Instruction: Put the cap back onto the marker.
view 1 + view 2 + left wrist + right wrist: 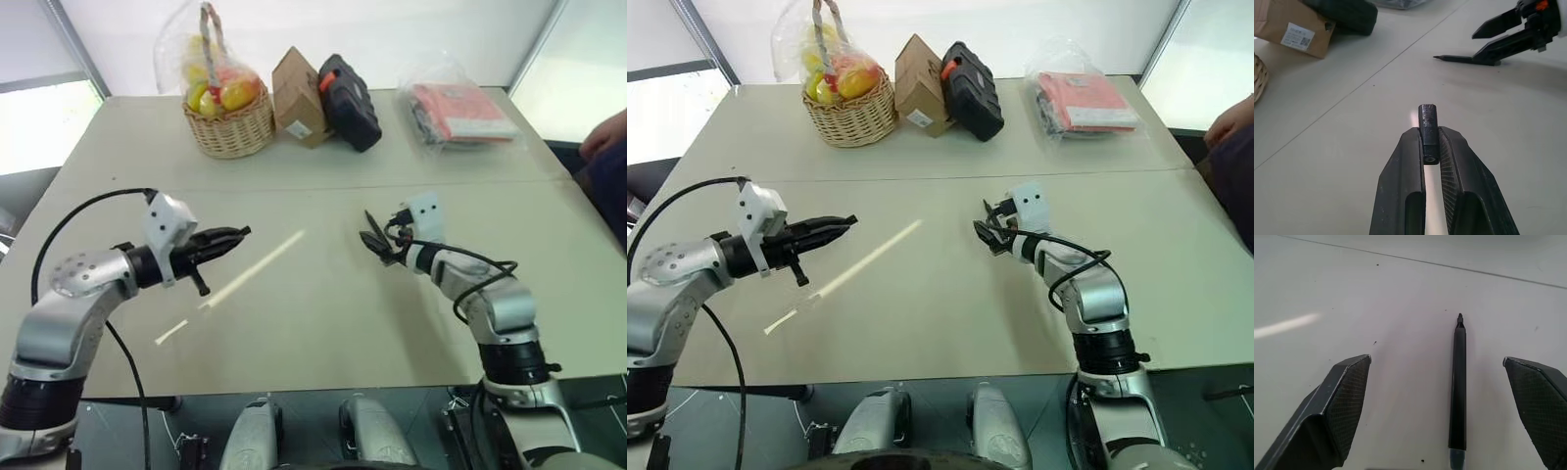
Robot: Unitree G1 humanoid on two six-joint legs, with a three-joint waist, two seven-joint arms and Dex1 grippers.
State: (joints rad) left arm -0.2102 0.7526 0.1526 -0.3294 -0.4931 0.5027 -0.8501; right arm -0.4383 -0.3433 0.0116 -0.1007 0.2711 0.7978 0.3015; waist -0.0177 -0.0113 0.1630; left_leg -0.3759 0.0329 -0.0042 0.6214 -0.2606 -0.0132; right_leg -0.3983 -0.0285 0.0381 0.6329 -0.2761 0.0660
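One broad, pale beige table (323, 323) fills the scene, a thin seam crossing it from side to side, its middle open and bare between two grippers. Along the far edge, from 11 to 1 o'clock, stand four things: one woven wicker basket of fruit under clear wrap (227, 108), one brown cardboard box with a white label (297, 96), one black plastic case with an orange latch (350, 100), and one clear plastic bag of red packets (458, 113). At the 3 o'clock edge part of a person's sleeve and hand (605, 137) shows, cut off by the frame.

At 9 o'clock the left gripper (243, 233) is raised off the table, its two black fingers clamped together on one tiny black cylindrical plastic cap (1428, 129), which pokes out past the tips. At 3 o'clock the right gripper (1437, 364) hangs low with its fingers spread wide apart, one on each side of the single thin, dark grey-black marker (1458, 389), which lies flat on the table with its pointed tip away from the wrist; its rear end is cut off in the right wrist view, and whether either finger touches it is unclear.
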